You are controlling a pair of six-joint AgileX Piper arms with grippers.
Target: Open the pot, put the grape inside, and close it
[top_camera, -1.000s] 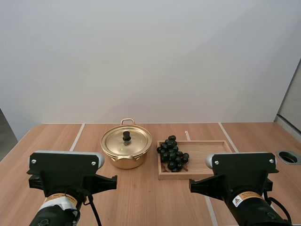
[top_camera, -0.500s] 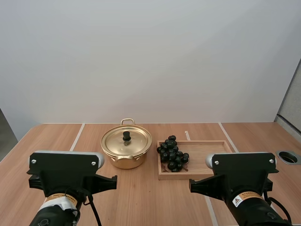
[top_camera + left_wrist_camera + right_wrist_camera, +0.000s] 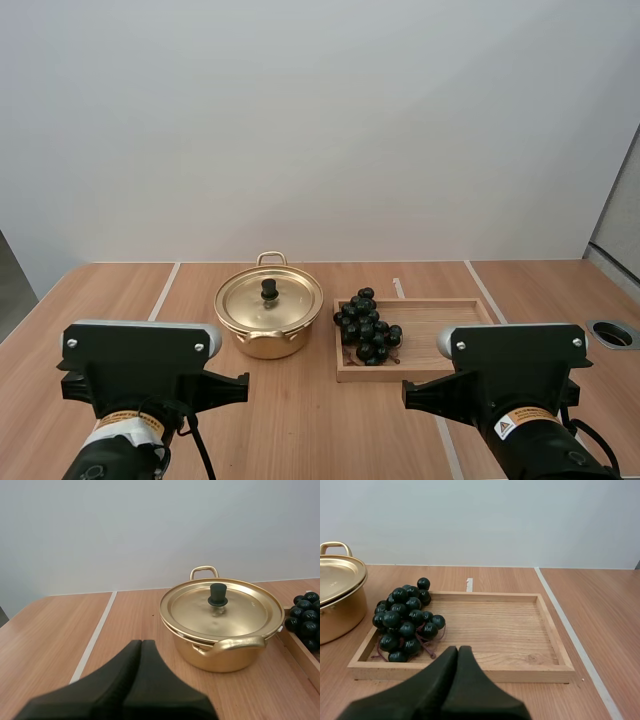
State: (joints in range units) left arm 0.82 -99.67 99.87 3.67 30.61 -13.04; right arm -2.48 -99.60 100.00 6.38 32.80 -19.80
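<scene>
Fingers pressed together and empty, left gripper (image 3: pixel 141 643) and right gripper (image 3: pixel 458 649) are hovering — left should be opening, centring over the lid knob (image 3: pixel 218 594).

No wording is legible. The left arm's label (image 3: pixel 128 422) and the right arm's label (image 3: pixel 524 421), bearing a warning triangle (image 3: pixel 505 429), carry unreadable print.

A plain, pale grey-white wall (image 3: pixel 320 130) rises behind a wooden table (image 3: pixel 110 290), whose warm brown top spans the whole width and ends in a straight back edge. Thin white lines (image 3: pixel 165 290) run across the tabletop from back to front, dividing it into strips, and a round grey-rimmed opening (image 3: pixel 612 334) sits in it near the right edge. A pale grey panel (image 3: pixel 620 210) stands at the far right, and the light is soft and even.
</scene>
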